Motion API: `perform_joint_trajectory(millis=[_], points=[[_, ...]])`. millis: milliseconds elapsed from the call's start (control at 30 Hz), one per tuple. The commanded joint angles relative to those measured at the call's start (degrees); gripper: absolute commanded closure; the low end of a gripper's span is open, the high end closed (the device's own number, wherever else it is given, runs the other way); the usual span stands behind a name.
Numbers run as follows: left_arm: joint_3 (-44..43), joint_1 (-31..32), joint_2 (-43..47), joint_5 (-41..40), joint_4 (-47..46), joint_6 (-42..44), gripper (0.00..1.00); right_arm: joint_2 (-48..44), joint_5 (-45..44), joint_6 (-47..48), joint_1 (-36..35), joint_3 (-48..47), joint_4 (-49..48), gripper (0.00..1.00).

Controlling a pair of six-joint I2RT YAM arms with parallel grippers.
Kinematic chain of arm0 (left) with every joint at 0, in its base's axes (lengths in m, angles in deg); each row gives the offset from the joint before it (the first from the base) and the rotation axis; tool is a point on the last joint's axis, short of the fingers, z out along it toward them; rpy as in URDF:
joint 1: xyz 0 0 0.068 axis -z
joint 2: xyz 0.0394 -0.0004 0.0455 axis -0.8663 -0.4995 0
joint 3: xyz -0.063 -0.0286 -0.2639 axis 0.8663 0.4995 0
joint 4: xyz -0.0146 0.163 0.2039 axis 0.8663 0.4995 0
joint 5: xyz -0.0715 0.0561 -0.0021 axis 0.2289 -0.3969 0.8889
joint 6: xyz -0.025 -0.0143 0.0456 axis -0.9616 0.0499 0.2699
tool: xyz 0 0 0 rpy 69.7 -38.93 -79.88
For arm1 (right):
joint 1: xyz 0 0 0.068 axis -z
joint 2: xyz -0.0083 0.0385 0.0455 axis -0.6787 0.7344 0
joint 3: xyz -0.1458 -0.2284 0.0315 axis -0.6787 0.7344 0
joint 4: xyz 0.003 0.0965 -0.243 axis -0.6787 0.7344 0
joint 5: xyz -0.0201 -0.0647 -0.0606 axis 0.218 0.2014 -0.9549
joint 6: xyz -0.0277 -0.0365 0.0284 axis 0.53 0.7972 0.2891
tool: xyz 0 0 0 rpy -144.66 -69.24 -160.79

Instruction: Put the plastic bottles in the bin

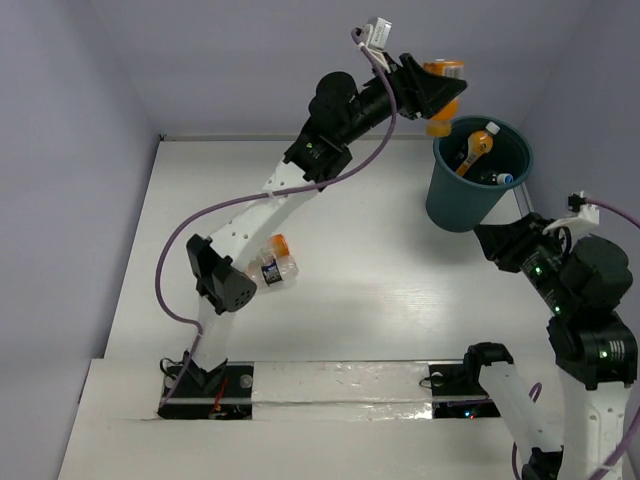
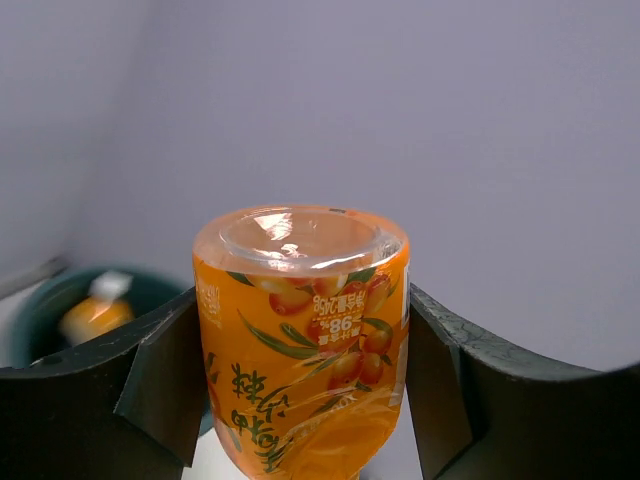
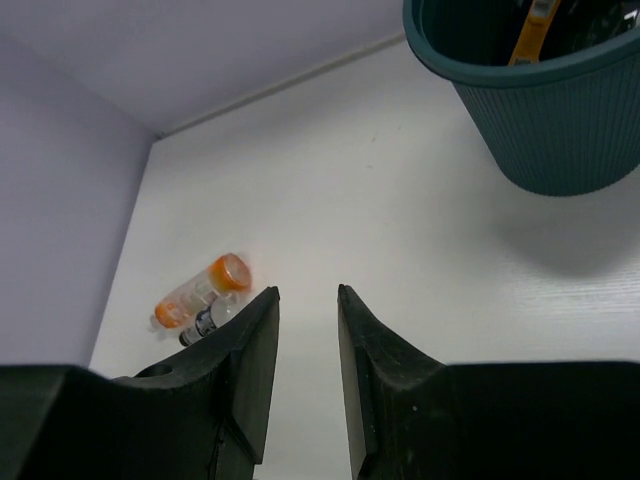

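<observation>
The white table (image 1: 380, 300) fills most of the top view, enclosed by pale walls. The left arm (image 1: 290, 185) reaches from its base at the near edge to the far side. The right arm (image 1: 590, 300) is folded up on the right.

The bin (image 1: 470, 205), dark teal and round, stands upright on the far right of the table. An orange bottle in the bin (image 1: 476, 148) leans against the inside wall, with at least one other bottle beside it that is too dark to make out.

The left hand (image 1: 440, 98) is raised by the bin's far-left rim. It is closed partway around the held orange bottle (image 2: 300, 300), a finger pressed to each side. The bottle's clear base points away from the wrist.

The right hand (image 3: 307, 300) is raised, just beside the bin on its near side. Its fingers are only a narrow gap apart, with nothing between them.

Two bottles on the table (image 3: 200, 300) lie on their sides, touching, well apart from the bin on the left. One is clear with an orange label, and the other carries a dark label.
</observation>
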State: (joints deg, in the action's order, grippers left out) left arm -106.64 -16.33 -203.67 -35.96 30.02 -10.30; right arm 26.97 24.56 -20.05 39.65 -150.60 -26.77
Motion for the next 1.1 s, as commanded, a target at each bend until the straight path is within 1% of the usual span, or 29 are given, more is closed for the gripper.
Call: perform_joint_trajectory(millis=[0,33,100,133,200,233,333,433,500,600,633,667,700,767,800,1067], points=[[-4.15,1.64,-6.13,-1.51,-9.87,-6.63,0.57,-2.0,-1.49,-2.09,-0.33,-4.57,-0.31,0.65],[-5.56,2.17,-7.55,-3.26,-10.76,-8.56,0.57,-2.27,-1.31,-2.44,-0.33,-5.1,-0.13,0.65],[-9.69,2.97,-12.29,-4.24,-14.79,-10.59,0.56,-2.45,-0.88,-3.23,-0.33,-6.59,0.39,0.65],[-11.19,3.66,-13.88,-6.51,-16.46,-11.56,0.55,-2.45,-0.52,-3.41,-0.33,-6.94,0.57,0.65],[-13.74,4.37,-17.82,-8.8,-19.36,-12.09,0.53,-2.45,-0.26,-3.94,-0.33,-7.56,1.01,0.65],[-14.01,4.9,-18.8,-11.6,-22.25,-12.35,0.52,-2.53,0.0,-3.94,-0.33,-7.65,1.01,0.65],[-15.77,5.43,-22.85,-16.62,-26.39,-13.06,0.49,-2.53,1.14,-4.55,-0.33,-8.26,1.36,0.65],[-19.55,5.96,-27.07,-21.27,-27.9,-13.94,0.46,-2.45,2.2,-4.91,-0.33,-8.44,1.45,0.65],[-19.82,6.48,-28.56,-22.78,-28.96,-13.77,0.44,-2.1,2.64,-4.73,-0.33,-8.35,1.45,0.64],[-19.56,6.48,-29.62,-24.55,-28.08,-11.49,0.42,-1.74,3.87,-4.91,-0.33,-7.74,1.28,0.64],[-19.55,7.09,-30.15,-25.07,-27.47,-10.61,0.38,-1.92,4.74,-5.43,-0.33,-6.96,0.58,0.64],[-19.55,7.1,-30.15,-25.34,-27.29,-10.6,0.38,-1.92,5.01,-5.43,-0.33,-6.6,0.57,0.64],[-19.55,7.1,-30.41,-25.43,-27.03,-10.34,0.28,-2.01,5.54,-5.78,-0.33,-6.16,-0.39,0.64],[-19.55,7.1,-30.59,-26.3,-25.81,-9.11,0.14,-1.92,6.51,-5.87,-0.33,-5.37,-1.09,0.64],[-19.47,7.1,-30.68,-26.31,-25.45,-8.76,0.02,-1.57,6.68,-5.53,-0.33,-5.1,-1.27,0.64],[-19.03,7.1,-29.1,-24.29,-22.37,-3.49,0.01,-0.95,7.21,-4.91,-0.33,-3.87,-2.86,0.64]])
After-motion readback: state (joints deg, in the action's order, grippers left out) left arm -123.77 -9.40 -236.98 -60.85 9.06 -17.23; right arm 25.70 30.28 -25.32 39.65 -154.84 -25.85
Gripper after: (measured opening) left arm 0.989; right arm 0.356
